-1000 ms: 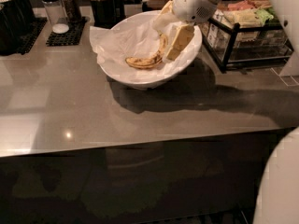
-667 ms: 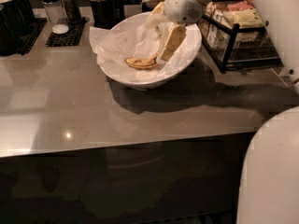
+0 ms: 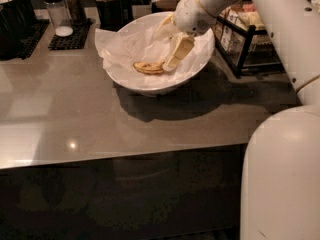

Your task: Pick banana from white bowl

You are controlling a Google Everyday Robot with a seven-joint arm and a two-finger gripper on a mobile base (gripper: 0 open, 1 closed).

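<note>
Banana (image 3: 148, 67) lies on the paper (image 3: 125, 44) inside the bowl (image 3: 155, 85), its long axis running left to right. The gripper (image 3: 174, 58) slants down at its right end, just beside it. It is not gripping the banana.

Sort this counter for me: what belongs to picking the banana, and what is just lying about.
Job: banana, lying in the white bowl; gripper, down in the bowl at the banana's right end.
Lying about: black wire basket of packets; glass shaker; black mat; dark cup of sticks.
</note>
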